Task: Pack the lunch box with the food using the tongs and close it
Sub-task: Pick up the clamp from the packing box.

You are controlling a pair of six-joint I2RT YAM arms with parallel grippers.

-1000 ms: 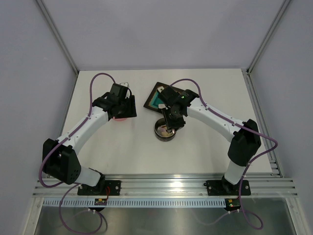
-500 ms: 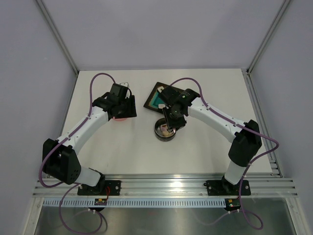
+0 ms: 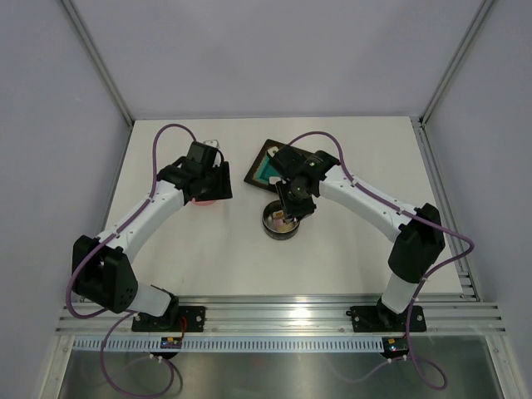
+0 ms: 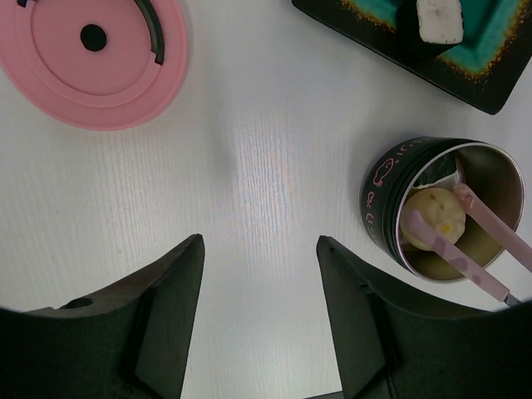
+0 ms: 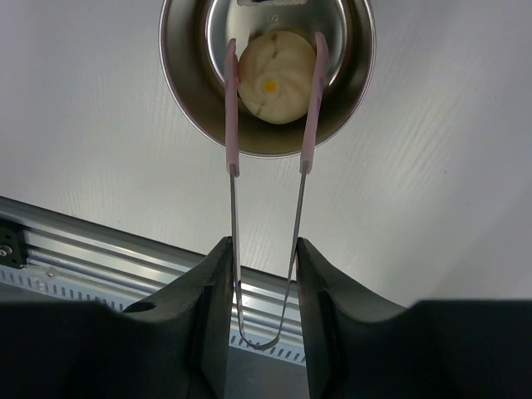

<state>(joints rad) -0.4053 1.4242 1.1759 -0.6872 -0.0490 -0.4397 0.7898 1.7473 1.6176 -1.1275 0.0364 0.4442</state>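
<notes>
My right tool is clamped on the tongs, whose pink tips pinch the round beige disc from both sides inside the lunch box. Whether the disc rests on the bottom I cannot tell. My left tool hangs with jaws apart, holding nothing, over the worktop beside the lunch box. Packing is under way: one white cube waits on the dark tray near the lunch box, and the pink lid lies well apart from it, not yet fitted.

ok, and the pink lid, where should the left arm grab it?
By its rim, coming straight down from above. The pink lid lies flat on the table, thin and wide, so probably only an edge pinch fits the open left gripper.
</notes>
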